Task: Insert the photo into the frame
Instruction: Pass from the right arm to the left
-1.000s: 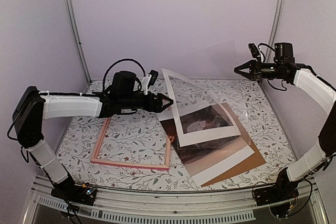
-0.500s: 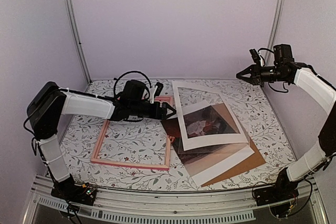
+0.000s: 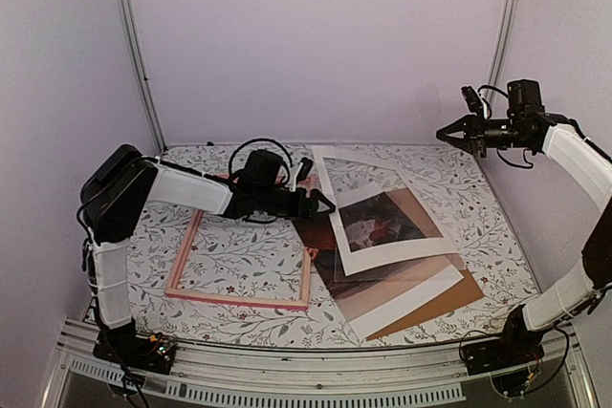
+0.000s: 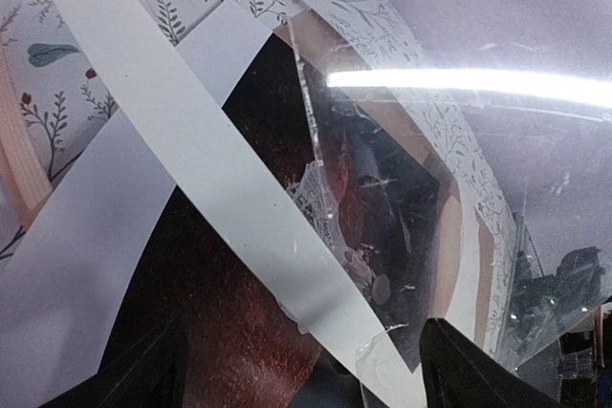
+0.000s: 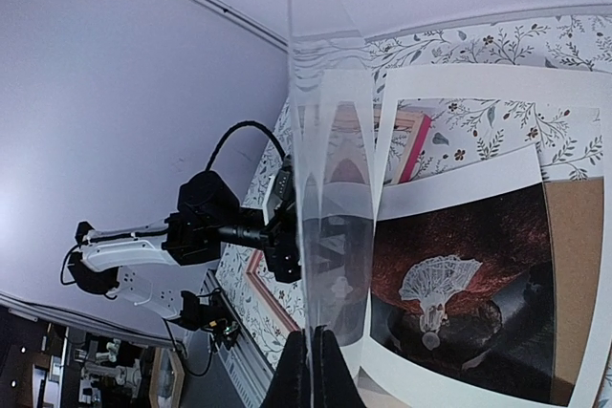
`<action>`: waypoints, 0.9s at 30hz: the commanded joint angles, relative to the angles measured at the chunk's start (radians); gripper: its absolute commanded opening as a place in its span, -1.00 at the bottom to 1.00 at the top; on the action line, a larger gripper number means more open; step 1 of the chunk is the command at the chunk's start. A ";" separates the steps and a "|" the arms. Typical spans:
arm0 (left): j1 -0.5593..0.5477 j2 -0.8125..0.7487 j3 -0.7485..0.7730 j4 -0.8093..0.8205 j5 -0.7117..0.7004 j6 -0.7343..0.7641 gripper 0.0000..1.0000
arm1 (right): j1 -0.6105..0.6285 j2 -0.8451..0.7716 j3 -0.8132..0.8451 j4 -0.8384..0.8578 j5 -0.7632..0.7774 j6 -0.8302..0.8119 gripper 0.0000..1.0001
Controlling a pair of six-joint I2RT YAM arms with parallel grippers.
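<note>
The photo [image 3: 387, 220], a dark reddish canyon print with a white figure, lies right of centre under a white mat [image 3: 402, 253] with a window. It also shows in the left wrist view [image 4: 220, 332] and the right wrist view [image 5: 459, 274]. The pink frame [image 3: 239, 298] lies flat to its left, with only tablecloth inside it. My left gripper [image 3: 320, 204] is open, low at the mat's left edge; the mat strip runs between its fingers [image 4: 478, 370]. My right gripper [image 3: 449, 133] is raised at the back right, shut on the edge of a clear sheet [image 5: 325, 236].
A brown backing board [image 3: 449, 295] and another white sheet [image 3: 402, 301] lie under the photo, jutting toward the near right. Metal posts [image 3: 134, 45] stand at the back corners. The table's near rail [image 3: 316, 360] runs along the front.
My left arm has dropped and reached right. The white mat has gone from tilted up to lying almost flat on the photo. My right gripper has drifted slightly right with the clear sheet.
</note>
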 commanded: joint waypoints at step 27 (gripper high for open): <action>0.024 0.157 0.013 0.379 0.259 -0.190 -0.89 | -0.089 -0.035 -0.022 -0.012 -0.034 -0.022 -1.00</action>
